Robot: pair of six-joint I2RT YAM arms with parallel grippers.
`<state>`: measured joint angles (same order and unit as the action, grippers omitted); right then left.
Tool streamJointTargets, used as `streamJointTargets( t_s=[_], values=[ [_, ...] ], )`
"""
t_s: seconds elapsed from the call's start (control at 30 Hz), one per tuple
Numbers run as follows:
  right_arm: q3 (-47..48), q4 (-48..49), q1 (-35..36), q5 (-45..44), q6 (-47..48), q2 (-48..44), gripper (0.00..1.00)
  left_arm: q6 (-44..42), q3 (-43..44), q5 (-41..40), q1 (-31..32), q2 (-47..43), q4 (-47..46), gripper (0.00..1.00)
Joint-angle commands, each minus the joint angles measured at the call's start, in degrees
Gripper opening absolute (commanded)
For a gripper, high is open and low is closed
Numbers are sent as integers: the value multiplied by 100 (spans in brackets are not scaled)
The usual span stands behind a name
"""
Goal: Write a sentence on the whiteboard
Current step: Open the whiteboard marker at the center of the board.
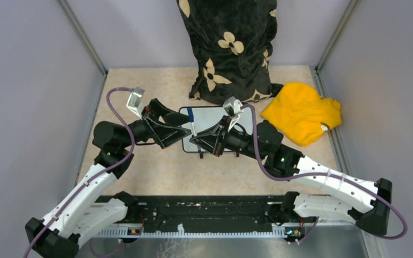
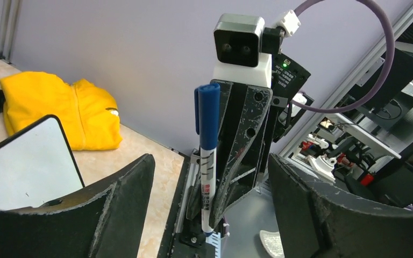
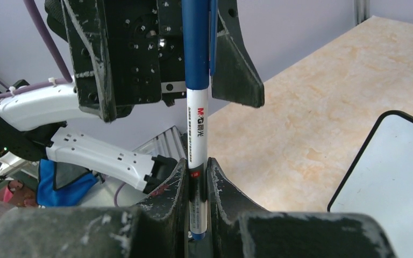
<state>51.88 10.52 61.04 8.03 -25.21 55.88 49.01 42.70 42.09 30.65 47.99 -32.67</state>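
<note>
Whiteboard (image 1: pixel 209 115) rests on the bench (image 1: pixel 156 172) between the two arms, just in front of a dark floral pillow (image 1: pixel 228 48), with a yellow cloth (image 1: pixel 301 110) near its right side. We see a marker (image 3: pixel 196 107) standing upright, blue cap up, over the board's left part. Right jaws are closed on its white lower barrel. Left jaws stand wide apart on either side of the marker, gripping nothing.
</note>
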Motion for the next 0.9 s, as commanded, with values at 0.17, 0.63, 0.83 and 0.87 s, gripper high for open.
streamJointTargets(
  t_s=[0.17, 0.63, 0.83, 0.87],
  values=[
    [103, -241, -30, 251, 330, -327, 0, -337, 705, 57, 1, 367, 139, 81],
    [107, -244, -28, 401, 394, -298, 0, -94, 781, 623, 1, 731, -323, 58],
    [101, -235, -28, 384, 386, -272, 0, -70, 751, 697, 2, 730, -390, 38],
    [102, -235, -26, 383, 381, -263, 0, -71, 749, 708, 2, 730, -394, 34]
  ],
)
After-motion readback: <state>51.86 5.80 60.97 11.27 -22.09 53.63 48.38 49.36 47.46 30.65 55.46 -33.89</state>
